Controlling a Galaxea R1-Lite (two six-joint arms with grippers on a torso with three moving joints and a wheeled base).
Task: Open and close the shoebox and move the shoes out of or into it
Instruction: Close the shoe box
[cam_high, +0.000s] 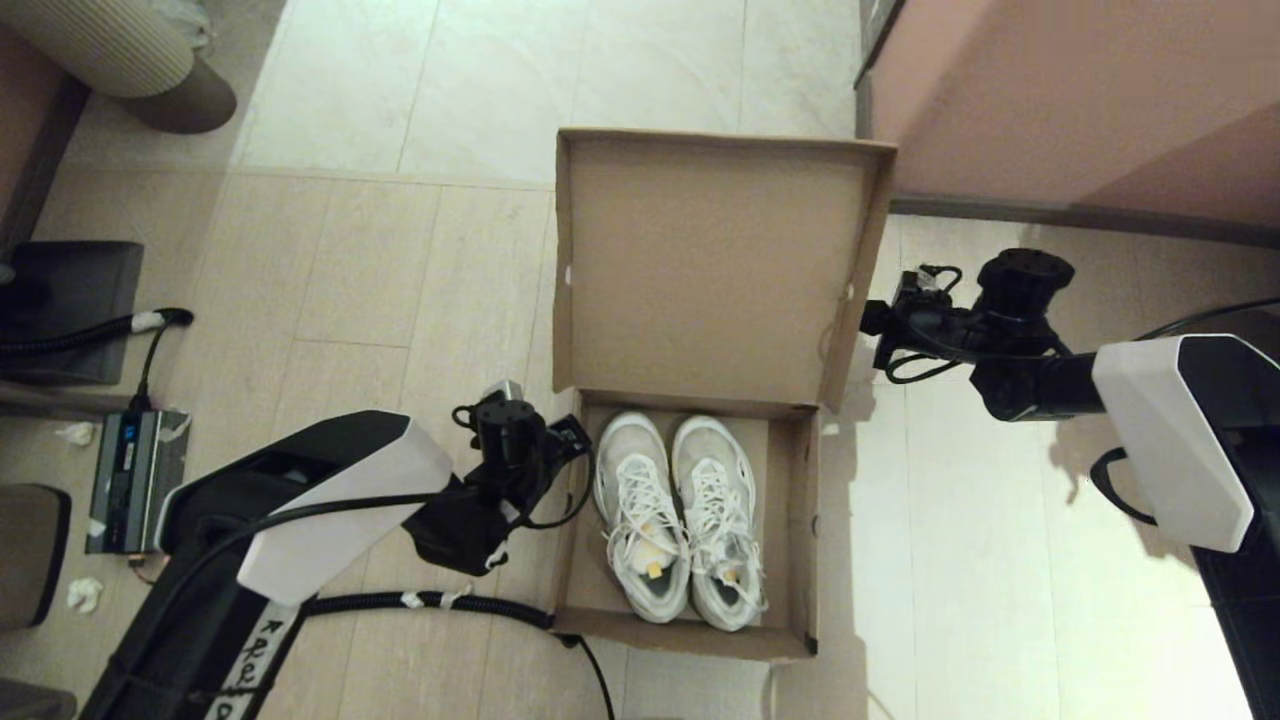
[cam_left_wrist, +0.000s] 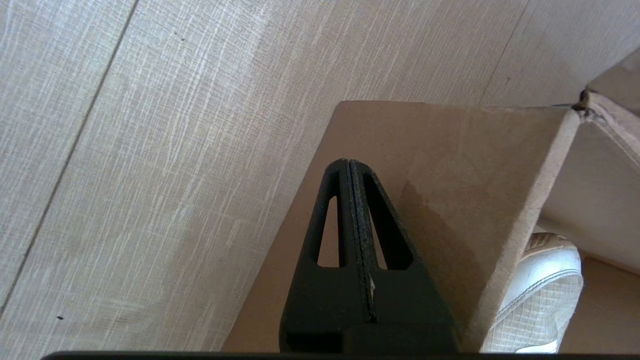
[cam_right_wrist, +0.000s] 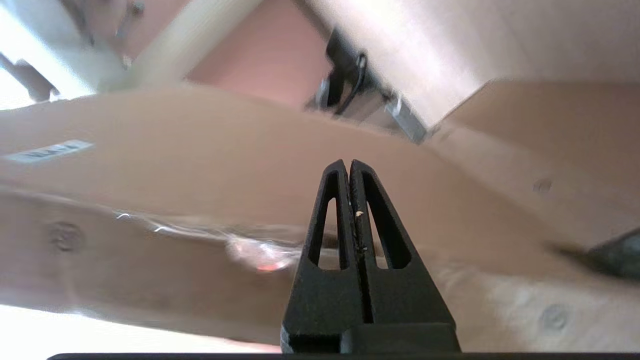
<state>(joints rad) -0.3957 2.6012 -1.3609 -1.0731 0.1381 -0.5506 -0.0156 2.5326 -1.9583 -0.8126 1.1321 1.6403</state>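
In the shoebox, shoes, left gripper pressed together beside it

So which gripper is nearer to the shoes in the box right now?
Left. The left gripper sits just outside the shoebox wall beside the shoes, fingers shut. The right gripper, also shut, is farther off, by the raised lid's outer edge.
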